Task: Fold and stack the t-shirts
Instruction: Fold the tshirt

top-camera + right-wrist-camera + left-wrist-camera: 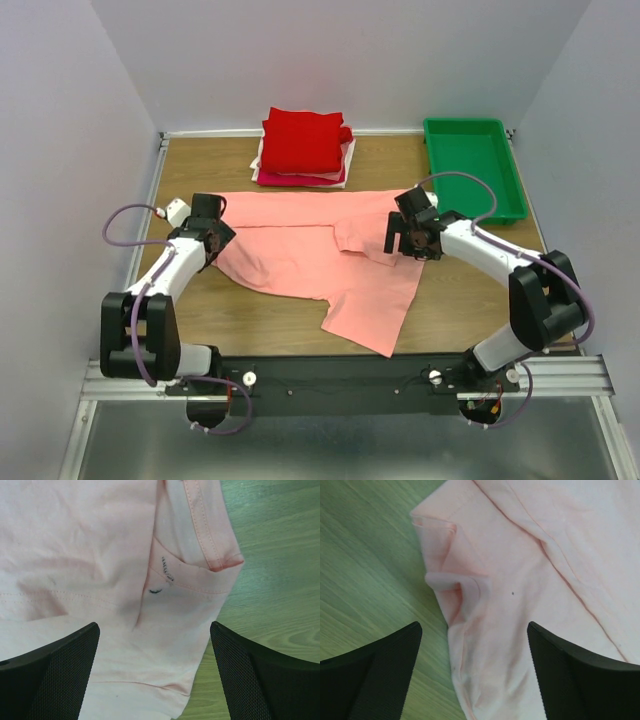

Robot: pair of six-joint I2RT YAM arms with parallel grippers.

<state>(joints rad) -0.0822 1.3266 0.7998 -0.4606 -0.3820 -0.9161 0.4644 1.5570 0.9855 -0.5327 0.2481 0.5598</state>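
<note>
The salmon-pink t-shirt [310, 250] lies spread and crumpled across the middle of the table, one flap reaching toward the front edge. My left gripper [207, 240] is open above the shirt's left edge; in the left wrist view [475, 650] a folded hem [465, 585] lies between the fingers. My right gripper [408, 237] is open above the shirt's right end; in the right wrist view [155, 655] a sleeve corner [200, 575] lies below. A bright red folded shirt [303, 140] tops a stack with a white one [346, 157] and a magenta one [300, 179] at the back.
A green plastic tray [473, 165] stands at the back right. The wooden table [460, 310] shows bare at front right and front left. White walls enclose the workspace on three sides.
</note>
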